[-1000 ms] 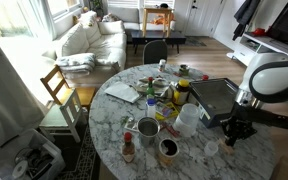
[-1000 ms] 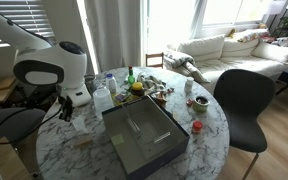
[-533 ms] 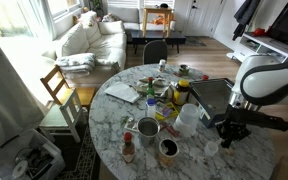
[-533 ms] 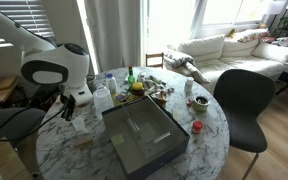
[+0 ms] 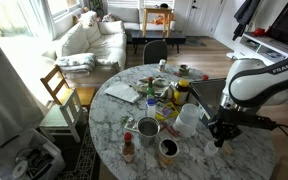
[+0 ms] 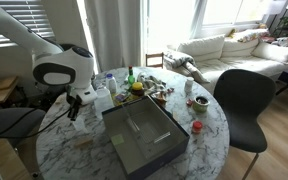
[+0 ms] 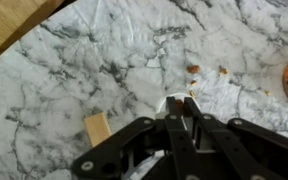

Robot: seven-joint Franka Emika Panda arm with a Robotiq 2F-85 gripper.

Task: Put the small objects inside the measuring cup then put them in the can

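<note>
The arm reaches over the round marble table (image 5: 109, 118); the gripper (image 5: 221, 134) hangs low over the table's edge, on the side away from the sofa (image 5: 89, 38); in the wrist view the gripper (image 7: 182, 101) has its two dark fingers (image 7: 173, 122) nearly together, with a narrow gap; a little brown bit shows right at the tips, and I cannot tell if it is pinched or just lies under them.

The measuring cup (image 5: 212, 148) is a tiny clear thing on the table, just beside the gripper and a bit nearer the table's edge; it is small and blurry, so I cannot tell if they touch.

A big white jug (image 5: 187, 120) stands near the gripper, toward the middle of the table; a silver can (image 5: 148, 128) stands past the jug; a second can (image 5: 168, 150) stands near it, closer to the edge; a dark tray (image 5: 210, 97) lies behind the jug.

In the wrist view several small brown bits (image 7: 193, 69) lie on the marble ahead of the fingers; a pale wooden block (image 7: 97, 128) lies off to one side of them.

In an exterior view the gripper (image 6: 71, 109) points down beside the grey tray (image 6: 144, 135); a black chair (image 6: 246, 100) stands at the far side.
</note>
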